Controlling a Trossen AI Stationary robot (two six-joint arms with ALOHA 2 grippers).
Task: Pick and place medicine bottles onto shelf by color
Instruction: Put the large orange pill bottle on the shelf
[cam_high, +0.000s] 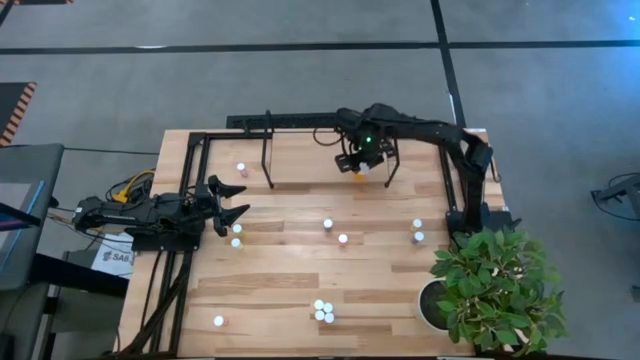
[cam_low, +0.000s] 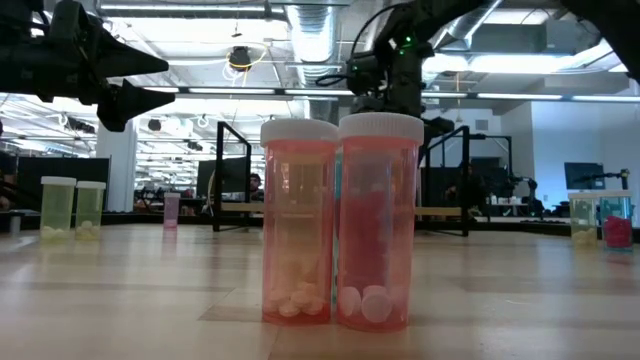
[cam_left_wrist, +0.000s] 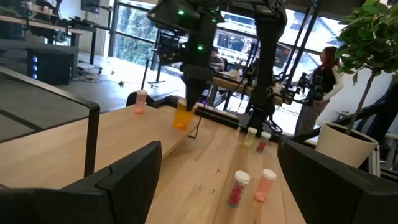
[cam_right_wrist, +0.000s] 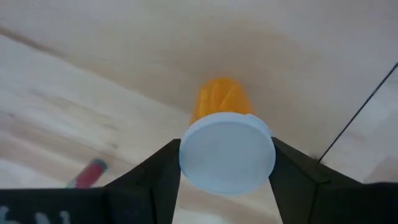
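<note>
One orange bottle (cam_right_wrist: 227, 143) between gripper (cam_right_wrist: 227, 171) fingers

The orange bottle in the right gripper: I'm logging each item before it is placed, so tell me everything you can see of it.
The orange bottle is a small cylinder with a translucent orange body and a round white cap, plastic by its look. It hangs upright, cap up, over the shelf near its right hoop. The right gripper is shut on it, one dark finger on each side of the cap. Whether its base touches the board cannot be told.
</note>
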